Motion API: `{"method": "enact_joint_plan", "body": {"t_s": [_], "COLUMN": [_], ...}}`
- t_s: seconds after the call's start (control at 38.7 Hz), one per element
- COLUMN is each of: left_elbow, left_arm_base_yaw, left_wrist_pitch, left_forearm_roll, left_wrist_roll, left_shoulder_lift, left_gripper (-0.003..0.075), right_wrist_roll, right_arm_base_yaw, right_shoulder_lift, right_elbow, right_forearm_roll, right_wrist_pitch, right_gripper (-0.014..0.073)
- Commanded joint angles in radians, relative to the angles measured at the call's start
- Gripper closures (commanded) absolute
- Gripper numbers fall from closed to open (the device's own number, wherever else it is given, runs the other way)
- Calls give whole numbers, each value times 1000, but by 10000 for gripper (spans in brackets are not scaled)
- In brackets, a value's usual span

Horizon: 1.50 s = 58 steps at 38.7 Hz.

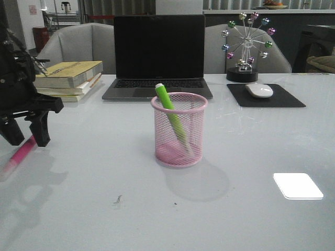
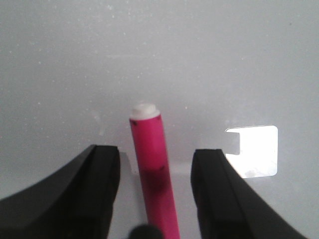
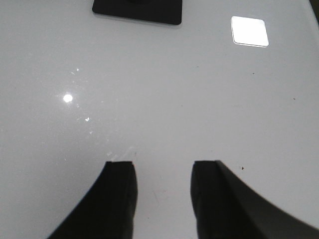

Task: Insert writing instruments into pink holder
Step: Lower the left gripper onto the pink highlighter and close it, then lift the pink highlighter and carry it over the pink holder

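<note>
The pink holder stands upright mid-table, and the green marker leans inside it with its pale cap above the rim. At the table's left edge lies the magenta marker, flat on the surface. My left gripper hangs open just over it; in the left wrist view the marker runs between the two fingers with a gap on each side. My right gripper is open over bare table with nothing between its fingers; it does not show in the front view.
Behind the holder sits an open laptop. A stack of books lies at the back left. At the back right are a mouse on a black pad and a Ferris-wheel ornament. Chairs stand behind the table.
</note>
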Motion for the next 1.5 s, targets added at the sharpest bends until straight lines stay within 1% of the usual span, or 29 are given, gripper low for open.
{"method": "enact_joint_plan", "body": {"t_s": [0.0, 0.28, 0.34, 0.41, 0.49, 0.52, 0.54, 0.6, 0.75, 0.85, 0.91, 1.32, 1.47], "left_elbow": [-28, -28, -28, -28, -28, -28, -28, -28, -28, -28, -28, -28, -28], "left_arm_base_yaw": [-4, -4, -4, -4, -4, -4, -6, -8, -28, -54, -75, -246, -312], "left_wrist_pitch": [-17, 61, 65, 65, 65, 65, 65, 65, 62, 19, -15, -341, -454], "left_forearm_roll": [-3, -5, -9, -10, -12, -12, -12, -12, -12, -12, -12, -14, -58], "left_wrist_roll": [0, 0, 0, 0, 0, 0, 0, 0, 0, 9, 25, 27, 27], "left_shoulder_lift": [-42, 30, 41, 44, 44, 44, 44, 44, 35, 4, -22, -316, -376], "left_gripper": [316, 318, 341, 430, 560, 615, 641, 609, 626, 628, 628, 628, 628], "right_wrist_roll": [-8, -8, -8, -8, -8, -8, -8, -8, -8, -8, -8, -8, -8], "right_arm_base_yaw": [-5, -5, -5, -5, -5, -5, -5, -5, -5, -5, -5, -5, -5], "right_shoulder_lift": [-14, -14, -14, -14, -14, -14, -14, -14, -14, -14, -14, -14, -14], "right_elbow": [-27, -27, -27, -27, -27, -27, -27, -27, -27, -27, -27, -27, -27], "right_forearm_roll": [-14, -14, -14, -14, -14, -14, -14, -14, -14, -14, -14, -14, -14], "right_wrist_pitch": [-61, -60, -60, -60, -60, -60, -60, -60, -60, -59, -59, -59, -59], "right_gripper": [200, 200, 200, 200, 200, 200, 200, 200, 200, 200, 200, 200, 200]}}
